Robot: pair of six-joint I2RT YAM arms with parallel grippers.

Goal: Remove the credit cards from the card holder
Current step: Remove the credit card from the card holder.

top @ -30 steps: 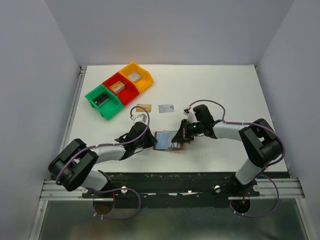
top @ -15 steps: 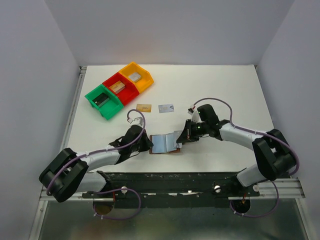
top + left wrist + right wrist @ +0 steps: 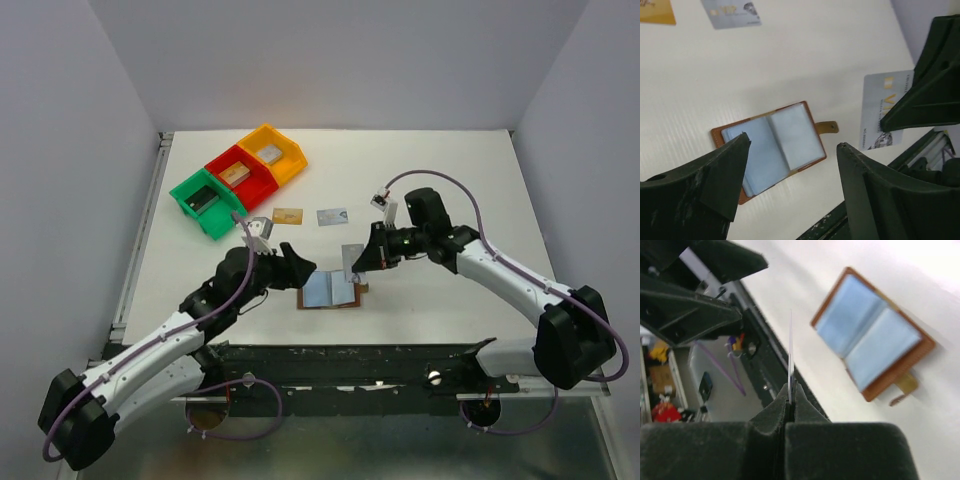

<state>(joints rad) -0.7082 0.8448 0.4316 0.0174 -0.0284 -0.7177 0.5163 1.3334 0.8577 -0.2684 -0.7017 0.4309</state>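
Note:
The brown card holder point(image 3: 330, 291) lies open on the white table, its light-blue inner faces up and its snap tab point(image 3: 827, 128) sticking out. My right gripper point(image 3: 362, 262) is shut on a silvery credit card point(image 3: 350, 256), holding it above and just behind the holder; the right wrist view shows that card point(image 3: 790, 347) edge-on between the jaws. My left gripper point(image 3: 291, 268) is open above the holder's left edge, with nothing in it. Two more credit cards lie flat further back, a gold one point(image 3: 287, 215) and a silvery one point(image 3: 332, 216).
Green point(image 3: 207, 203), red point(image 3: 240, 175) and yellow point(image 3: 272, 152) bins stand in a diagonal row at the back left, each with a block inside. The table's near edge and the black rail point(image 3: 350, 355) run just in front of the holder.
My left gripper let go of the holder, opened and rose. The right gripper pulled the silvery card out of the holder and lifted it.

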